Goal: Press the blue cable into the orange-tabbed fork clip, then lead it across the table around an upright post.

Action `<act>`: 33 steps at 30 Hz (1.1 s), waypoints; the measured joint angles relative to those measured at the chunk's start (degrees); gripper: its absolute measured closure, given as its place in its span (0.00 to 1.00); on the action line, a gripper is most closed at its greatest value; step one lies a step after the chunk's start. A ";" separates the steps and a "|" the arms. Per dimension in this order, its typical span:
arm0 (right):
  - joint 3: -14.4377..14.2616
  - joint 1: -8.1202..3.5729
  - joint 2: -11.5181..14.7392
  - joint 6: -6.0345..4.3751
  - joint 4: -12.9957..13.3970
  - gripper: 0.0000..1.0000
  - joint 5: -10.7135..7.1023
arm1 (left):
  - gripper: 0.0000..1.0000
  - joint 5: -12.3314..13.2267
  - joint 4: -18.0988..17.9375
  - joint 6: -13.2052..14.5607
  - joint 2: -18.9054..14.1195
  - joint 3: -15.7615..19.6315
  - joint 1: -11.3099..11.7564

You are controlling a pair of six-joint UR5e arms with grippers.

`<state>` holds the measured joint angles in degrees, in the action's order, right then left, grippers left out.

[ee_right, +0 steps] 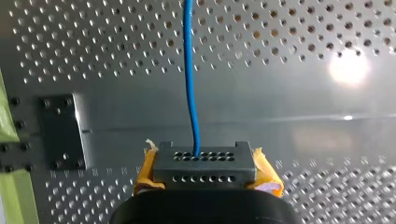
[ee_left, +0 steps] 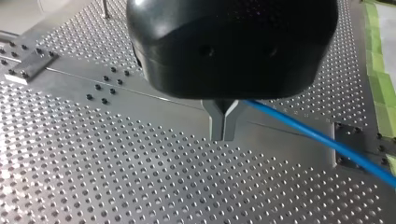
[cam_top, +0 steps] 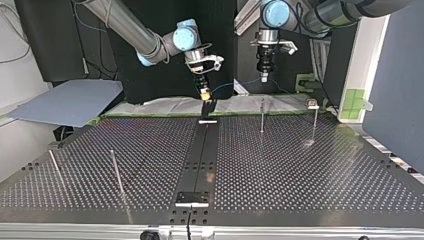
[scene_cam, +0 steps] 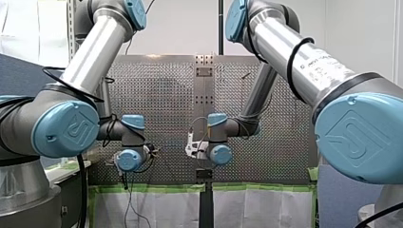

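The cable (ee_right: 189,70) hangs in the air between the 2 arms, over the far edge of the desk (cam_top: 300,175) as the top view has it. Its long axis there runs roughly level, from that view's middle toward its right. My right tool (ee_right: 205,168) is closed on one end, with orange-yellow pads on both sides. From it the cable runs straight ahead over the perforated surface, without touching it. My left tool (ee_left: 224,126) has its metal fingers pressed together, and the cable leaves them at one side, slanting away and down.

Under my right tool in the top view lies a dark strip (cam_top: 206,150), running from the far edge to the near one, with a bolted plate (cam_top: 192,198) at its near end. The 2 right posts (cam_top: 262,116) stand upright near the far edge, below my left tool. The 2 left posts (cam_top: 117,172) stand well apart from them, nearer the camera. Green tape (ee_left: 380,93) lines the desk edge beside my left tool. I cannot make out the fork clip. Between the post pairs the desk shows only holes and the strip.
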<state>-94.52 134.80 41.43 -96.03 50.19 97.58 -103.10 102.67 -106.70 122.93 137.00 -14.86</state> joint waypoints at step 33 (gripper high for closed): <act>10.55 -1.68 -9.20 -0.04 -3.37 1.00 -2.14 | 1.00 10.49 12.86 -0.88 4.87 -10.65 12.59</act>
<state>-83.96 133.12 32.22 -96.06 46.81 95.44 -92.61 115.53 -107.58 127.80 126.35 -2.26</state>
